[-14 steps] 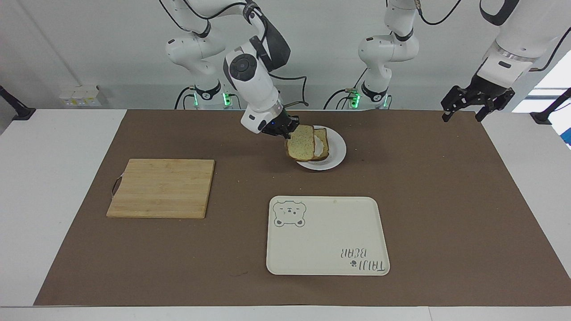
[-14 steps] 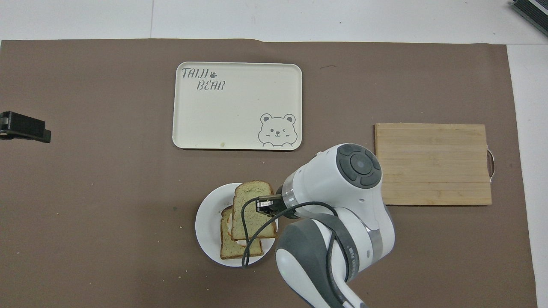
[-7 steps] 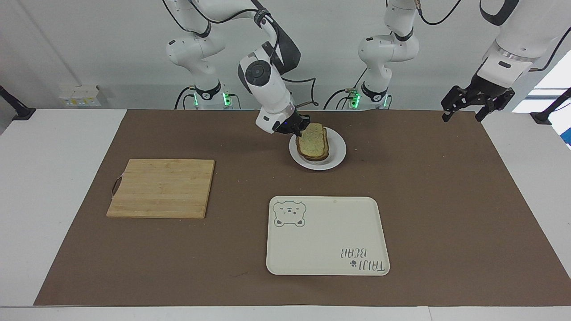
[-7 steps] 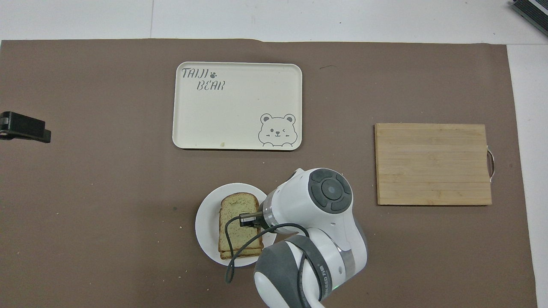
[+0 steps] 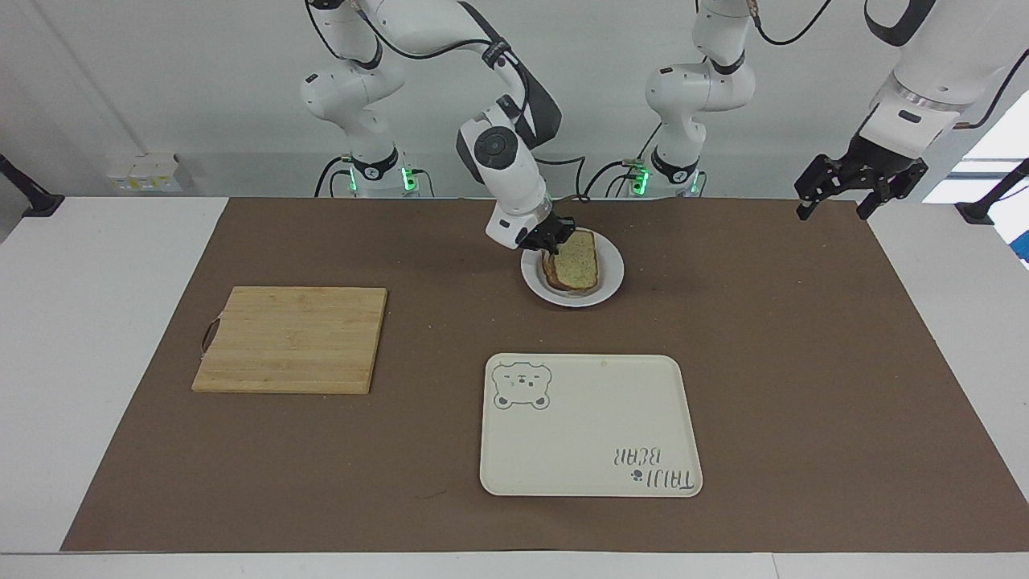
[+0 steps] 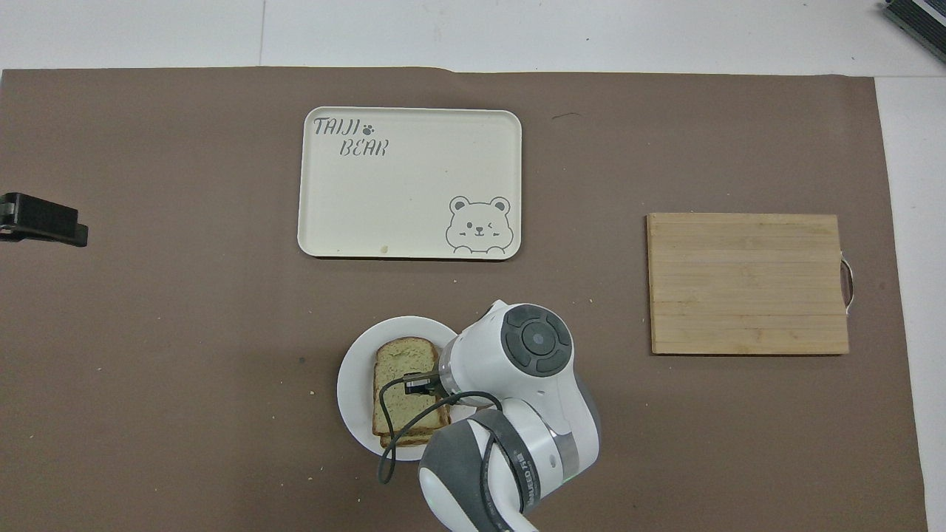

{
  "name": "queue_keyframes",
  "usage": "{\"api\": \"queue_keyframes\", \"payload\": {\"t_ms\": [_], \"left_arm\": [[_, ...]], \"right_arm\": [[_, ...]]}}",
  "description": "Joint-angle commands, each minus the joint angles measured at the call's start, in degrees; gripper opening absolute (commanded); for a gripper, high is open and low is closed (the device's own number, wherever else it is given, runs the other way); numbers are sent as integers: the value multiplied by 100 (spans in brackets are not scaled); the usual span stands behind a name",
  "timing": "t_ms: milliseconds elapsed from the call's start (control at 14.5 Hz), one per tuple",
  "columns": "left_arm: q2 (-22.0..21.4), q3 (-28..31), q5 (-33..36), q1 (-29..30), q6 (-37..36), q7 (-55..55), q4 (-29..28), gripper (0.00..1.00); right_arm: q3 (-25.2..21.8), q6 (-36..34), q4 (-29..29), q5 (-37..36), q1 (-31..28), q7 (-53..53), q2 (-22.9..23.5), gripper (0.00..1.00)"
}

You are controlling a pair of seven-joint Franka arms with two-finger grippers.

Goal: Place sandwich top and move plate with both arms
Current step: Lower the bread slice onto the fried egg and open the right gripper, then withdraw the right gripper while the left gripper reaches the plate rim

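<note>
Item: the right gripper (image 5: 559,239). We find it low over the plate (image 5: 608,283), at the edge of the stack of bread, on the right arm's side. Its jaws are clamped on the sandwich top (image 5: 579,260), gripping the slice by the crust edge that faces them.

Item: the sandwich top. It lies nearly flat on the lower slice (image 6: 410,438), roughly squared up with it; in the overhead view only a thin rim of the lower slice shows at the robots' end. Whether its full weight already rests on the stack we cannot tell.

Item: the plate. Small, round, white, on the brown mat (image 5: 764,338) that covers the desk, directly under the right jaws. Bare rim shows all round the bread.

Item: the left gripper (image 5: 858,182). It waits in the air at the left arm's end of the desk, well apart from the plate, jaws apart and holding nothing.

Item: the bear tray (image 5: 591,424). It lies flat, farther from the robots than the plate and the right jaws. Item: the cutting board (image 5: 291,338), toward the right arm's end of the desk, well away from both sets of jaws.

Step in hand, in our judgement: placing the top slice, at or near the point of release; the plate move is not yet begun.

Next move, as we judge it: the right jaws should part and draw back sideways without dragging the slice askew. Then both grippers need the plate's rim, one from each end.
</note>
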Motion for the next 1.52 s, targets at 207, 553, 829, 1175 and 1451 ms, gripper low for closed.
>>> {"api": "queue_keyframes", "payload": {"t_ms": [207, 553, 829, 1175, 1451], "left_arm": [[-66, -38, -63, 79, -250, 76, 27, 100], [-170, -11, -89, 158, -365, 119, -130, 100], [-601, -11, -685, 360, -103, 224, -885, 100], [-760, 6, -1652, 747, 170, 1331, -1790, 100], [-1041, -3, -2373, 678, 960, 1806, -3011, 100]], "right_arm": [[-61, 56, 110, -177, -323, 13, 31, 100], [-78, -278, 268, -1311, -789, 4, -206, 100], [-87, -804, 540, -1873, -1317, 4, -443, 100], [-78, -1780, 1015, -2498, -1933, -22, -663, 100], [-78, -2018, 1042, -2516, -2442, -23, -856, 100]]}}
